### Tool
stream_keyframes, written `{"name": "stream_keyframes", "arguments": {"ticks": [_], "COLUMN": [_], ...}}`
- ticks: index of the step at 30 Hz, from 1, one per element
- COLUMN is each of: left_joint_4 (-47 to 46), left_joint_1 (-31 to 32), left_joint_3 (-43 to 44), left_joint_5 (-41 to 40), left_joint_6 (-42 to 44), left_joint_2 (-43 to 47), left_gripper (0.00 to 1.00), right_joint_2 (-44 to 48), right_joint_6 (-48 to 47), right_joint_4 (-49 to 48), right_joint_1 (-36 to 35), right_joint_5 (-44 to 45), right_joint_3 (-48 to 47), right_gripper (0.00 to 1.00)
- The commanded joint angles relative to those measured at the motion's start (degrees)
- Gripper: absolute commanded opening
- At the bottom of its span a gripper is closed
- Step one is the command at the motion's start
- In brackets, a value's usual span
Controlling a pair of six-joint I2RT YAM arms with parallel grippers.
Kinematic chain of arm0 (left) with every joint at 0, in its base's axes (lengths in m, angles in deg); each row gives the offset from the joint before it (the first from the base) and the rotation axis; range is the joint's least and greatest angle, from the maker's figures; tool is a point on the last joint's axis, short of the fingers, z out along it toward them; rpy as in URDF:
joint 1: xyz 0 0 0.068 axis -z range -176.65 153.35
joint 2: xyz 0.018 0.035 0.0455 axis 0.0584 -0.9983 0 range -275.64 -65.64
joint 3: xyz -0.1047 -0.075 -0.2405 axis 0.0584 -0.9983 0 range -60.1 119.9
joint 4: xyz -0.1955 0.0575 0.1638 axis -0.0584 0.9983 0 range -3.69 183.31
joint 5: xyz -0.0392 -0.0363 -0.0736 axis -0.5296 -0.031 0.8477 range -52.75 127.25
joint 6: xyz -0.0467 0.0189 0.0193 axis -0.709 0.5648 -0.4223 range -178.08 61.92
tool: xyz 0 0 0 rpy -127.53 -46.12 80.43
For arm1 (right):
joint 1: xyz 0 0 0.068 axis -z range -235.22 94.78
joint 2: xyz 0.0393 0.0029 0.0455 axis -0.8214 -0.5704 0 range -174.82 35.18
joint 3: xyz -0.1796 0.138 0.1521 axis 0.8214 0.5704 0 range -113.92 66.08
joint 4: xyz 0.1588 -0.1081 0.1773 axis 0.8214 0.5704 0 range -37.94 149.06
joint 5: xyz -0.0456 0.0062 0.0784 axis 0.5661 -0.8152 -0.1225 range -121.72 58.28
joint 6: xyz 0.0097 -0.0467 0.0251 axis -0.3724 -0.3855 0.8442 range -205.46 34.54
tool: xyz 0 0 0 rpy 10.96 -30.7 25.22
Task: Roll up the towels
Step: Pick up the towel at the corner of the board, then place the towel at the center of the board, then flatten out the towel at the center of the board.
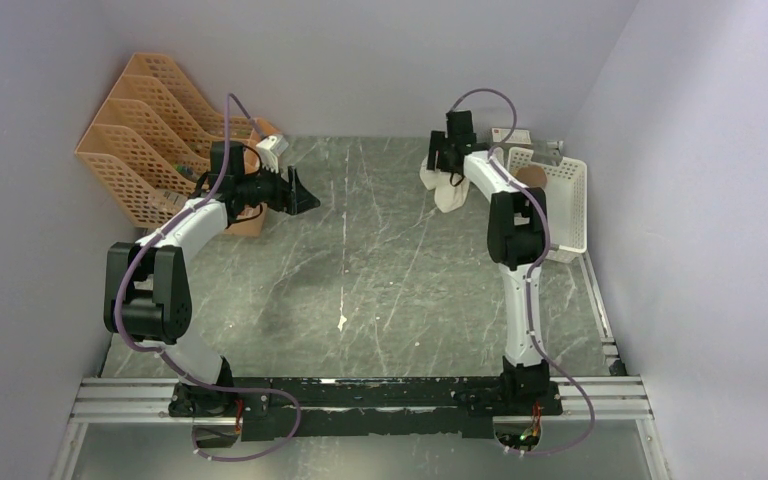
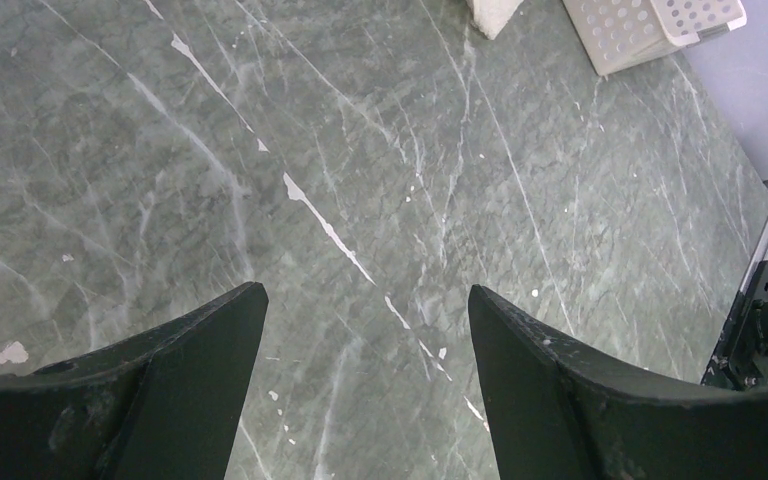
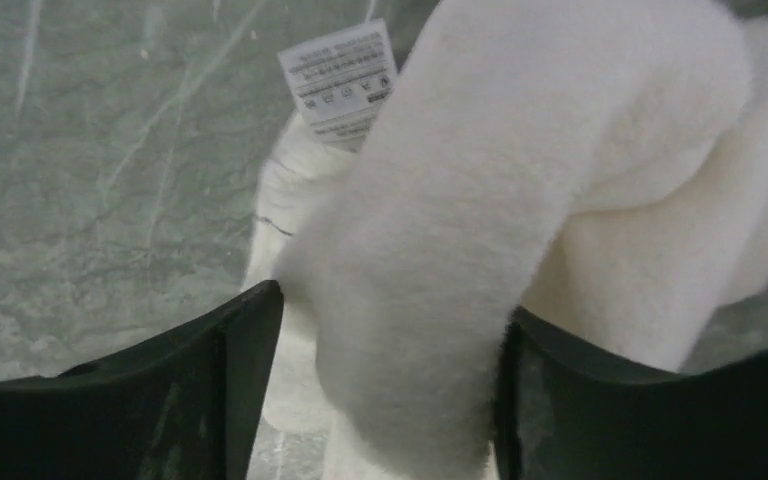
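The top camera looked down from above and behind the arms over the grey-green marbled stone surface (image 1: 380, 260). The left wrist camera faced beyond the left pincer (image 2: 365, 295) across it to the white perforated plastic basket (image 2: 650, 30), shared with the top view. The right wrist camera sat close on the fluffy cream-white towel (image 3: 520, 150) between the tips of the right pincer (image 3: 390, 310).

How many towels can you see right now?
2. The cream towel is pinched in the right claw, just left of the white basket. A brown roll, probably the other towel, lies in that basket, partly hidden by the right arm.
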Motion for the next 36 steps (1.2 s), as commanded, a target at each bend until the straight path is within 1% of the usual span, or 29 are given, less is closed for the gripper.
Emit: {"name": "stream_keyframes", "arguments": {"ticks": [1, 2, 3, 6, 8, 9, 10, 12, 13, 14, 15, 16, 17, 18, 19, 22, 24, 29, 31, 33, 36], "left_joint_4": [-0.1, 0.1, 0.3, -0.3, -1.4, -2.1, -2.8, -3.6, -3.5, -3.4, -3.6, -3.9, -4.5, -5.0, -5.1, -6.1, -6.4, -1.3, -0.5, -3.2, -8.9], "left_joint_1": [0.5, 0.4, 0.3, -1.4, -3.2, -4.0, -4.7, -5.6, -6.0, -6.1, -6.2, -6.2, -6.2, -6.2, -6.2, -6.0, -5.4, -0.3, 1.6, 2.6, 3.3], "left_joint_3": [-0.5, -0.4, -0.2, 0.1, 0.0, -0.1, -0.2, -0.6, -0.6, -0.6, -0.7, -0.9, -1.3, -1.8, -2.0, -3.6, -4.9, -5.3, -6.3, -8.3, -9.8], "left_joint_5": [-0.8, -1.3, -1.6, -0.7, 0.2, 0.3, 0.3, -0.2, -0.6, -0.8, -1.0, -1.0, -0.9, -0.6, -0.6, -0.3, -0.8, -4.4, -6.7, -8.2, -8.7], "left_joint_6": [1.5, 1.8, 1.9, 1.4, 0.4, -0.3, -0.8, -1.5, -1.5, -1.6, -1.8, -2.2, -2.7, -3.2, -3.5, -4.9, -5.4, -3.7, -4.0, -6.0, -9.9], "left_joint_2": [1.4, 1.5, 1.8, 2.9, 4.2, 5.1, 5.9, 7.4, 8.0, 8.5, 9.0, 9.4, 9.6, 9.7, 9.7, 9.2, 8.5, 5.4, 4.4, 4.0, 2.5], "left_gripper": [0.86, 0.86, 0.86, 0.86, 0.86, 0.87, 0.87, 0.87, 0.87, 0.87, 0.87, 0.87, 0.87, 0.87, 0.87, 0.87, 0.87, 0.87, 0.86, 0.85, 0.83], "right_joint_2": [-1.9, -0.9, 0.4, 5.7, 11.0, 14.0, 19.1, 27.3, 30.5, 32.8, 34.0, 34.3, 33.9, 33.6, 33.9, 35.9, 35.6, 30.9, 28.6, 25.5, 22.5], "right_joint_6": [0.6, 1.0, 1.1, -2.1, -5.1, -6.1, -6.4, -4.2, -2.1, 0.1, 2.6, 5.0, 7.0, 8.2, 8.1, 2.8, -0.4, -8.0, -9.8, -9.3, -8.2], "right_joint_4": [7.3, 6.3, 5.2, 3.0, 1.3, -0.8, -4.2, -13.9, -18.2, -22.3, -24.7, -25.4, -24.9, -24.1, -23.4, -22.3, -21.4, -17.4, -16.0, -15.1, -17.3], "right_joint_1": [-1.5, -1.9, -2.6, -6.6, -10.1, -11.3, -11.9, -11.1, -9.2, -7.1, -4.5, -2.0, 0.4, 1.9, 2.1, -2.8, -6.7, -15.2, -18.3, -20.0, -19.7], "right_joint_5": [-0.5, -1.8, -3.1, -7.3, -11.1, -14.7, -19.0, -28.6, -29.8, -29.5, -26.6, -23.7, -23.1, -23.4, -22.3, -13.5, -9.4, -8.2, -5.1, -3.2, -2.5], "right_joint_3": [-2.9, -1.7, -0.7, 0.1, 1.4, 3.7, 7.0, 17.3, 22.1, 26.9, 31.0, 35.3, 37.3, 38.6, 39.8, 42.5, 42.3, 37.7, 35.7, 33.5, 31.7], "right_gripper": [0.40, 0.04, 0.00, 0.00, 0.00, 0.00, 0.00, 0.00, 0.18, 0.51, 0.80, 0.97, 1.00, 1.00, 1.00, 1.00, 1.00, 1.00, 1.00, 1.00, 1.00]}}
